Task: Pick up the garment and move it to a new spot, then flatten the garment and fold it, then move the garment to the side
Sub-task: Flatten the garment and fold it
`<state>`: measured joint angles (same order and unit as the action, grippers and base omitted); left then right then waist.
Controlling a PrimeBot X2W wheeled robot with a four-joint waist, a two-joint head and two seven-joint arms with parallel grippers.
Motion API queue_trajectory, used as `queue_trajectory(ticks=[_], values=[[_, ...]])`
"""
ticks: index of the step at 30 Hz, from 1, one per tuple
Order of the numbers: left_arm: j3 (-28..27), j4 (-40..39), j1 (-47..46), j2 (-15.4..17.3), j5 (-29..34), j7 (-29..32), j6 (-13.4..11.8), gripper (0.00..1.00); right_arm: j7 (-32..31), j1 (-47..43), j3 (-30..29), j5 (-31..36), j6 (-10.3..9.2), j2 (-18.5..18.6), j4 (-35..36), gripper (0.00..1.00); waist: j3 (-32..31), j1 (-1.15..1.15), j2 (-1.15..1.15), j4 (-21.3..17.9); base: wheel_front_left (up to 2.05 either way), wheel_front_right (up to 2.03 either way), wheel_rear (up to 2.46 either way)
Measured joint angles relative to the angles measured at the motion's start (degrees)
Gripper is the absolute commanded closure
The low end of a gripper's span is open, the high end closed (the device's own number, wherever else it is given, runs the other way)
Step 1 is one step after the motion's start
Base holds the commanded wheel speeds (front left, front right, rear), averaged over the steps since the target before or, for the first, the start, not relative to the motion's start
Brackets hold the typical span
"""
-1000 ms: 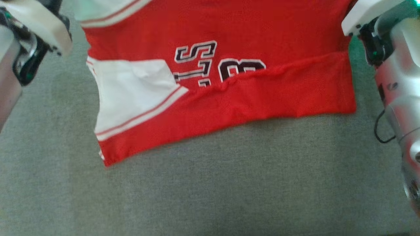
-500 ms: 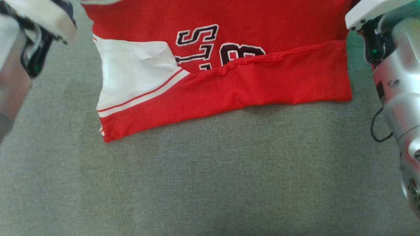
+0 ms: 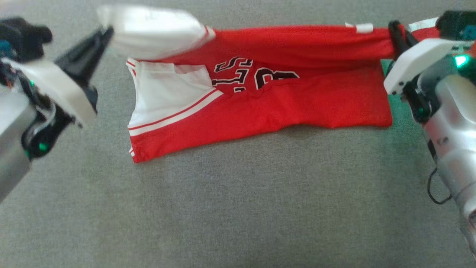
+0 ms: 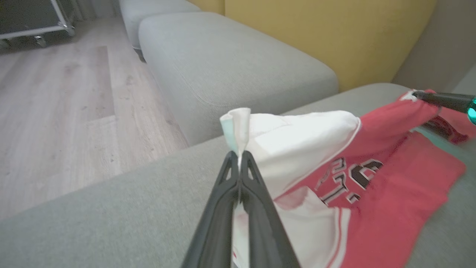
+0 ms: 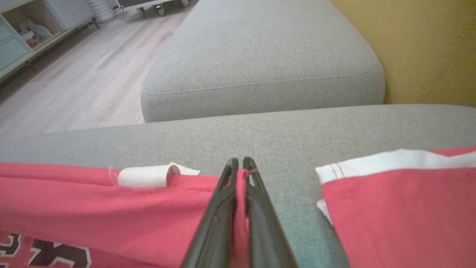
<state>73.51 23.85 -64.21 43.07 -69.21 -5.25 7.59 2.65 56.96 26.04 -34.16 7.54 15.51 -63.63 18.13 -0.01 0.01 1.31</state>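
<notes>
Garment edge (image 3: 297, 31) nearer, both tools (image 4: 240, 153) (image 5: 240, 160) clamped

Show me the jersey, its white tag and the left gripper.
jersey (image 3: 316, 108), head view, red cloth below the lettering.
tag (image 5: 143, 176), right wrist view, middle of the curled label.
left gripper (image 4: 238, 154), left wrist view, between the fingertips pinching white cloth.
</notes>
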Motion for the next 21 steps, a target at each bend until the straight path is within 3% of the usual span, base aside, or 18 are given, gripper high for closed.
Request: queue_trajectory(ticks=[9, 21], values=[[2.5, -11.8, 7.2, 7.4, -3.4, 10.4, 0.0, 1.00, -11.1, -5.5, 7.9, -7.4, 0.00, 4.8, 7.3, 1.00, -3.0, 0.00, 0.00, -1.1, 0.00, 0.00, 0.00], [2.7, -17.2, 11.4, 10.0, -5.0, 16.4, 0.0, 1.00, -20.7, -8.5, 15.0, -13.8, 0.00, 9.3, 13.3, 1.00, -5.4, 0.00, 0.00, -2.1, 0.00, 0.00, 0.00]])
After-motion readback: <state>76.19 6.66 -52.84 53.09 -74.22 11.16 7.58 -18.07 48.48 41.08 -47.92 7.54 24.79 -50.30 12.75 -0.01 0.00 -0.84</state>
